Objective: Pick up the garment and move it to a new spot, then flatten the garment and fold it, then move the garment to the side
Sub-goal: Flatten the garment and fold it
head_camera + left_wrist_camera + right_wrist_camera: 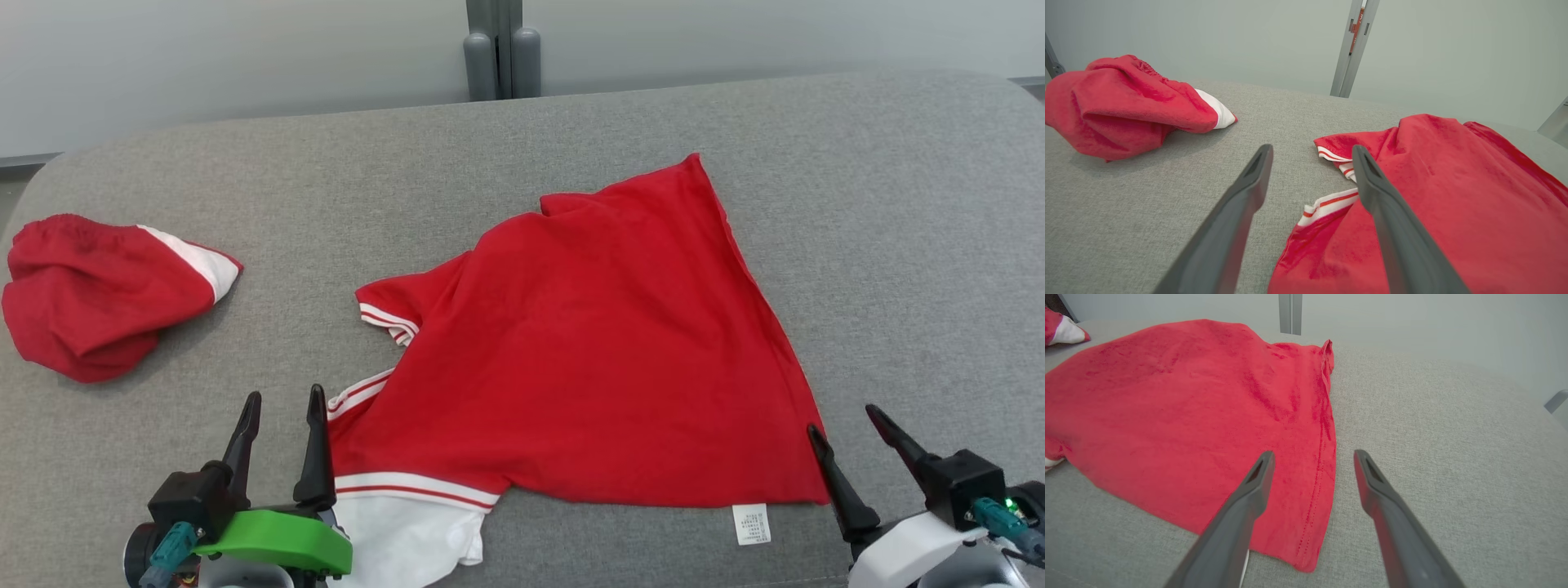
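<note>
Two red garments are seen on the grey bench (898,245). At far left, a rumpled red-and-white bundle (98,298) is lying well apart from the rest; it is judged to be already set aside and not the piece in hand. Next, the left end effector (286,394) is held low at the near edge, its fingers wide apart and nothing gripped between them. Its right finger is just beside the near-left corner of the shirt (596,351), where a white panel (408,531) is turned out.

The shirt is spread across the middle of the bench and is mostly flat. A striped cuff (388,314) is tucked in on its left side, and the far edge is doubled over near the top. A small white label (751,523) is exposed below the near hem (1314,506). At the right, the right end effector (842,418) is likewise spread wide and empty. In the right wrist view, one of its fingers is seen over red cloth and the other over bare bench.

The move to a new spot is judged to be done, and flattening is taken to be the step in hand. For the next move, the tucked sleeve and the doubled far edge would need to be drawn outward until the cloth lies in one layer. A pinch on the very edge of the fabric is called for, with an even pull so that the shirt is not dragged askew before folding is begun.
</note>
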You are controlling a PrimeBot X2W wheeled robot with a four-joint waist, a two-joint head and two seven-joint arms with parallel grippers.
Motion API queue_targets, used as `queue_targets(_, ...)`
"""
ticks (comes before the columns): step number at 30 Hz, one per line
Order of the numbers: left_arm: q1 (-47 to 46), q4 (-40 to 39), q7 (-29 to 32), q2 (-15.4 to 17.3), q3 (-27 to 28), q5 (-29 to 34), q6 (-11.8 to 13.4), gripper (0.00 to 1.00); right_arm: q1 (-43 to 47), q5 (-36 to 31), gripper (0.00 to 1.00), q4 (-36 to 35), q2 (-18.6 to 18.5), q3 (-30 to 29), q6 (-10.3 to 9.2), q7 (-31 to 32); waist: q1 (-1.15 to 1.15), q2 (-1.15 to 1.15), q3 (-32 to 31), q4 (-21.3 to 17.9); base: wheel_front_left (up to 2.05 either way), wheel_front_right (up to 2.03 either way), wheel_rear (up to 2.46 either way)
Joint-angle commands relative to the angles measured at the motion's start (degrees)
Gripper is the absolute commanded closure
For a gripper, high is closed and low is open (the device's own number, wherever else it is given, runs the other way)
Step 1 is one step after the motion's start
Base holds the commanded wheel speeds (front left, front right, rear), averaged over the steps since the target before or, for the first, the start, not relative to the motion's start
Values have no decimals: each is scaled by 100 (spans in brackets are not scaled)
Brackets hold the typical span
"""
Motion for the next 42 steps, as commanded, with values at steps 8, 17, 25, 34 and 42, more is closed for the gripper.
queue_targets(8, -42, -46, -1, 15, -25, 74, -28, 0, -935, -105, 0, 129, -250, -33, 0, 181, 0, 0, 121, 168, 0, 0, 0)
queue_targets(17, -309, -65, -1, 16, -137, 25, -4, 0, -2027, -71, 0, 1349, -296, 162, 0, 193, 0, 0, 443, 409, 0, 0, 0)
queue_targets(25, -411, -53, -1, 15, -269, -42, 36, 0, -2649, 116, 0, 2762, -229, 530, 0, -41, 0, 0, 635, 586, 0, 0, 0)
queue_targets(34, -472, -18, -1, 15, -312, -60, 46, 0, -3196, 503, 100, 3668, -243, 896, 0, -365, 0, 0, 656, 626, 0, 0, 0)
queue_targets(42, -492, 15, -1, 16, -344, -74, 65, 0, -4001, 772, 100, 4042, -305, 856, 0, -667, 0, 0, 621, 664, 0, 0, 0)
